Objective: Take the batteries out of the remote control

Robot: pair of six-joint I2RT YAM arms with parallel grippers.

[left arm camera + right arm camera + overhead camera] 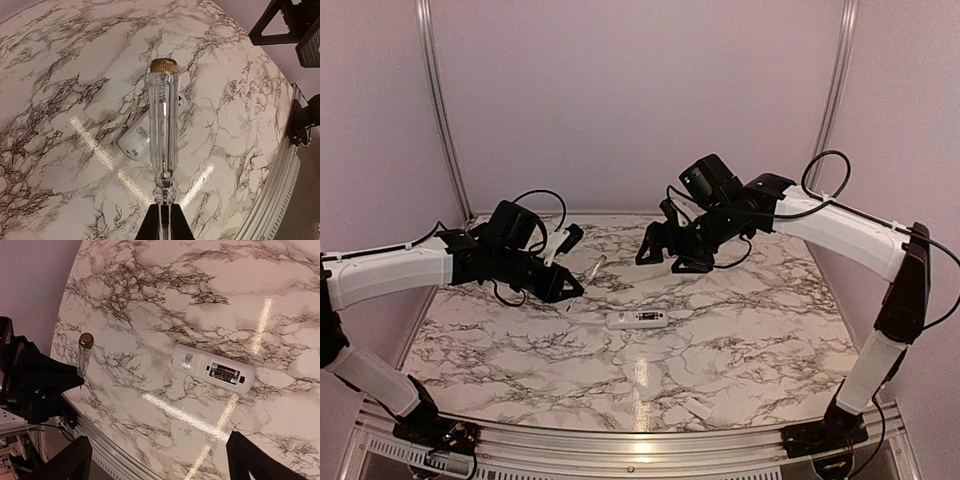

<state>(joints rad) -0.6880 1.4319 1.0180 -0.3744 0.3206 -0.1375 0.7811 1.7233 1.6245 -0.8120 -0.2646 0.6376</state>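
Remote control [210,371] lies back-up near the middle of the table [500,350]. The bay is open and the batteries [224,374] are still seated in it, so by my read nothing is unloaded yet.

Your left gripper [162,221] is clamped on the neck of a clear-handled screwdriver [162,120], brass cap pointing away from the fingers. The shaft runs back between them and I can't see the tip. It hangs just left of the remote, off the surface. Held that way the handle leads, so I'd guess it's there to be handed to your right gripper.

Your right gripper [159,440] is spread wide and empty, hovering above the far side of the remote with its camera straight on the bay — likely the hand meant to pick the cells out.

The white cover [698,407] sits well apart near the front edge, out of the way. The only real obstruction is the screwdriver handle, which blocks most of the remote in the left wrist view. Both arms are aimed at one slim bar, so watch for crowding.
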